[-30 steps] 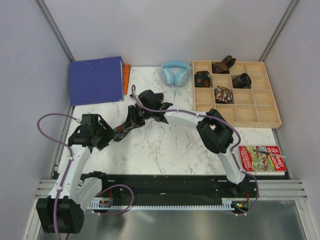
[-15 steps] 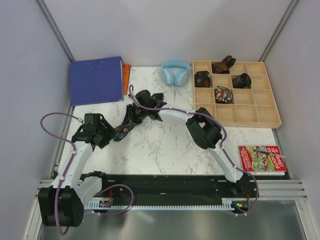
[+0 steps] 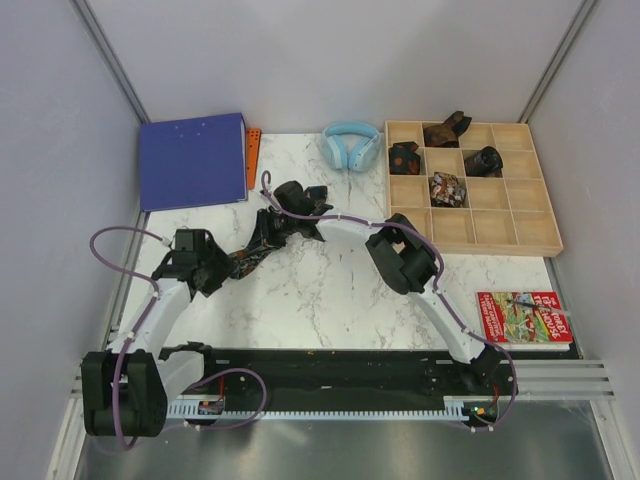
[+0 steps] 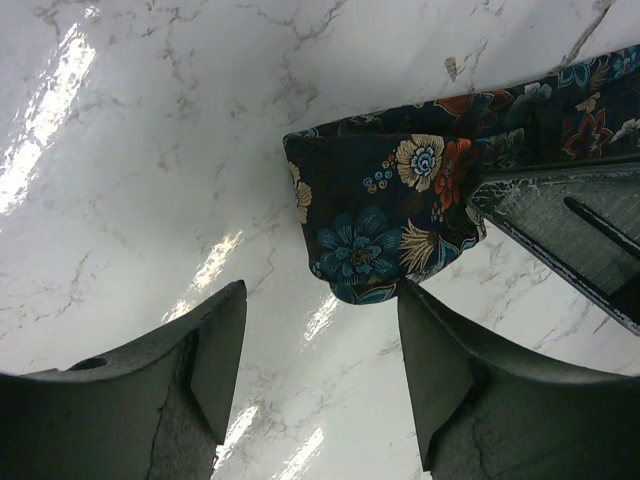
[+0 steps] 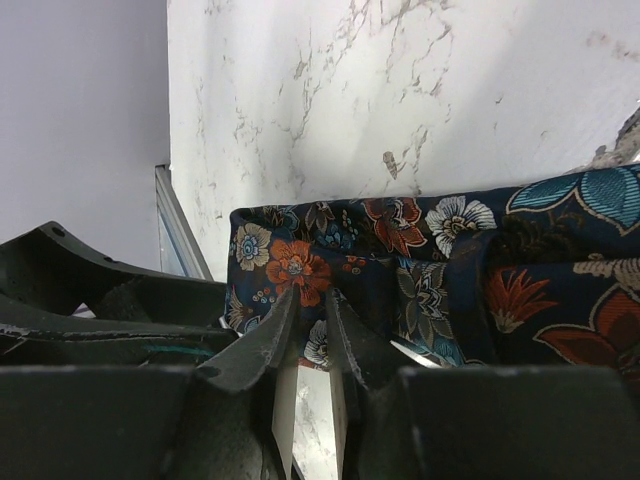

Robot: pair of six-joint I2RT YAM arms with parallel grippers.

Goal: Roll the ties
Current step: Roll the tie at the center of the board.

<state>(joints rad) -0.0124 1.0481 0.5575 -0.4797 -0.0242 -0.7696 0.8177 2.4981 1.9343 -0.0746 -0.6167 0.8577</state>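
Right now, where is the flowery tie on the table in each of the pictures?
Top view: the tie is a small dark strip, left of centre on the table.
Left wrist view: the tie shows its folded end right of centre, and the rest runs off the right edge.
Right wrist view: the tie fills the lower middle and right.
Shared landmark: the white marble table lies under it in all three.

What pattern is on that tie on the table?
The tie is dark navy with orange, blue and cream flowers; clearest in the left wrist view.
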